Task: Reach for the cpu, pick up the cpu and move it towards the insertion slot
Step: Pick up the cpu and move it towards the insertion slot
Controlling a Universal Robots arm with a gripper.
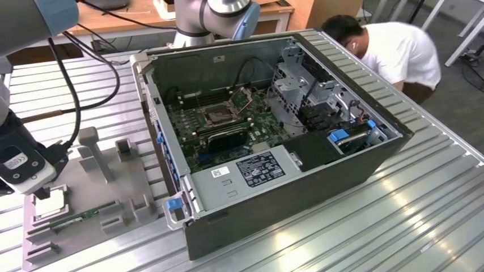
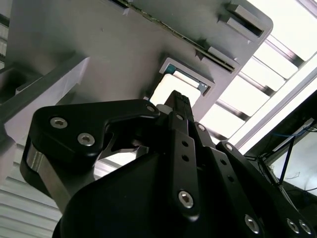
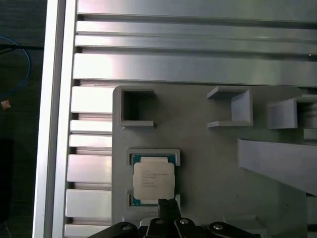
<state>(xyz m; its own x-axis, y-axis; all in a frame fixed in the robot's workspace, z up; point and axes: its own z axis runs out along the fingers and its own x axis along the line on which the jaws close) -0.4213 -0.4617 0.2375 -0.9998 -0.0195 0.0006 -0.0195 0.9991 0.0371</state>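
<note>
**Hand closed just over the cpu in its tray**

In the first wrist view the black hand (image 3: 168,207) has its fingertips pressed together with nothing between them. It hangs over one edge of the cpu (image 3: 152,179); I cannot tell whether it touches. The cpu lies flat, silvery face up, in a square recess of a grey tray (image 3: 213,168). In the second wrist view the joined tips point at the same pale chip.

In the exterior view the hand (image 1: 39,191) is at eight o'clock, with the cpu (image 1: 51,205) just beneath it in the tray (image 1: 128,170). A green memory stick (image 1: 79,218) lies close by, at four o'clock from the cpu. The slot (image 1: 219,113) sits on the board inside the open case (image 1: 302,187), well apart from the cpu, at two o'clock from it. Tray and case rest on the slatted metal surface (image 1: 393,215). A person (image 1: 393,51) bends over at one o'clock, beyond the case.
</note>
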